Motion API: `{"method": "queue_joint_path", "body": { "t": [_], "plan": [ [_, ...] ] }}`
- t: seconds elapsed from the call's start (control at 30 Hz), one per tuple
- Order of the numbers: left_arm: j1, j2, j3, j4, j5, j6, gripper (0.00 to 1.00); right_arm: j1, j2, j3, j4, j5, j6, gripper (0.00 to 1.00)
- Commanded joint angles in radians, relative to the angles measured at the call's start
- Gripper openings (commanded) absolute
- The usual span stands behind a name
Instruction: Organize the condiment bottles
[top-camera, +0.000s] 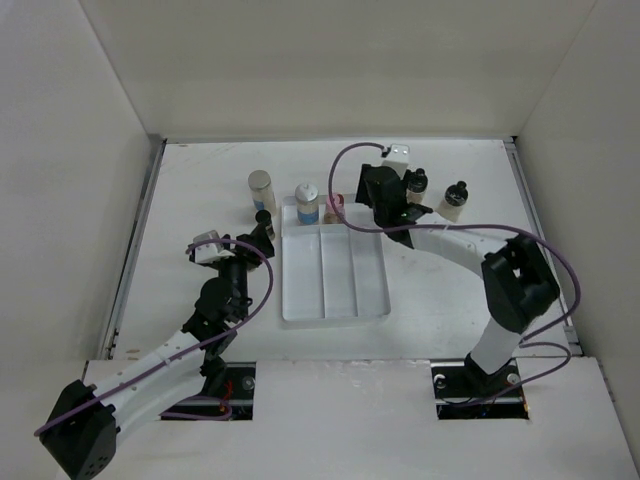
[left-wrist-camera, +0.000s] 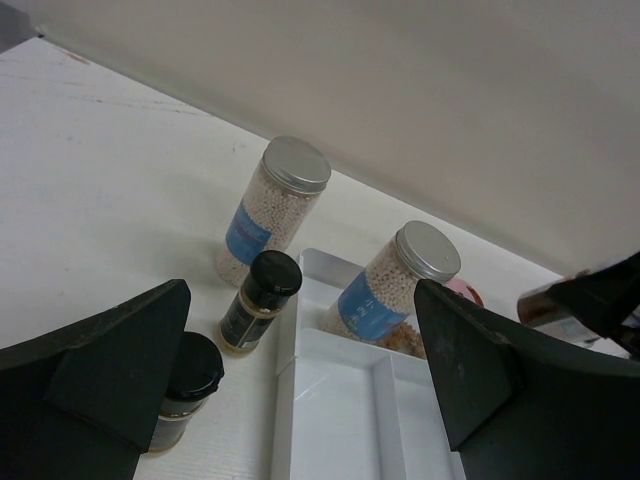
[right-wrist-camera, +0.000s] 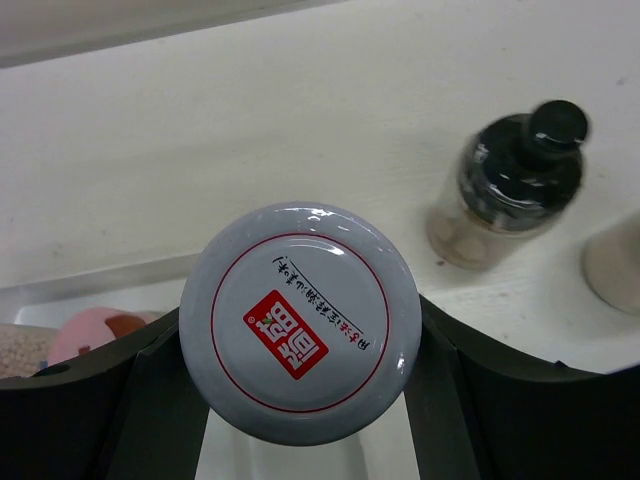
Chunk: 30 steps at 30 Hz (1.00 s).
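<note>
My right gripper (top-camera: 386, 205) is shut on a bottle with a white cap and red logo (right-wrist-camera: 298, 320), held over the far right corner of the white tray (top-camera: 335, 290). My left gripper (top-camera: 262, 232) is open and empty at the tray's far left corner. In the left wrist view a silver-capped jar of pale beads (left-wrist-camera: 275, 205) and two small black-capped bottles (left-wrist-camera: 258, 303) (left-wrist-camera: 185, 390) stand left of the tray. A second silver-capped jar (left-wrist-camera: 395, 285) and a pink-capped jar (left-wrist-camera: 465, 292) stand in the tray's far compartment.
Two black-capped bottles (top-camera: 417, 185) (top-camera: 455, 200) stand on the table right of the right gripper; the nearer one also shows in the right wrist view (right-wrist-camera: 515, 180). The tray's three long compartments hold nothing. White walls enclose the table on three sides.
</note>
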Motion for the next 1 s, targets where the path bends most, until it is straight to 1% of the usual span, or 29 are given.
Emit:
{"method": "queue_joint_path", "body": {
  "t": [0.0,0.23,0.47,0.53,0.6,0.63,0.77,0.87,0.97],
  "plan": [
    [0.011,-0.008,0.015,0.037,-0.002,-0.003,0.98,0.007,0.059,0.11,0.104,-0.048,-0.022,0.5],
    [0.017,-0.002,0.02,0.035,-0.006,-0.003,0.98,0.014,0.185,0.199,0.077,-0.093,0.007,0.52],
    [0.025,0.006,0.021,0.03,-0.009,-0.003,0.98,0.019,0.244,0.187,0.05,-0.108,0.054,0.55],
    [0.028,0.021,0.035,0.024,-0.015,-0.004,0.98,0.022,0.251,0.184,0.031,-0.105,0.064,0.6],
    [0.031,0.046,0.048,0.015,-0.035,-0.006,0.98,0.022,0.259,0.186,0.015,-0.11,0.073,0.69],
    [0.028,0.052,0.054,0.003,-0.046,-0.007,0.97,0.022,0.261,0.187,0.005,-0.11,0.077,0.71],
    [0.023,0.053,0.1,-0.064,-0.092,-0.009,0.96,0.024,0.204,0.163,0.008,-0.105,0.081,0.87],
    [0.026,0.04,0.138,-0.129,-0.094,-0.009,0.94,0.024,0.14,0.149,0.005,-0.11,0.075,0.91],
    [0.031,0.038,0.181,-0.199,-0.098,-0.004,0.88,0.024,0.058,0.098,0.01,-0.11,0.073,0.92]
  ]
}}
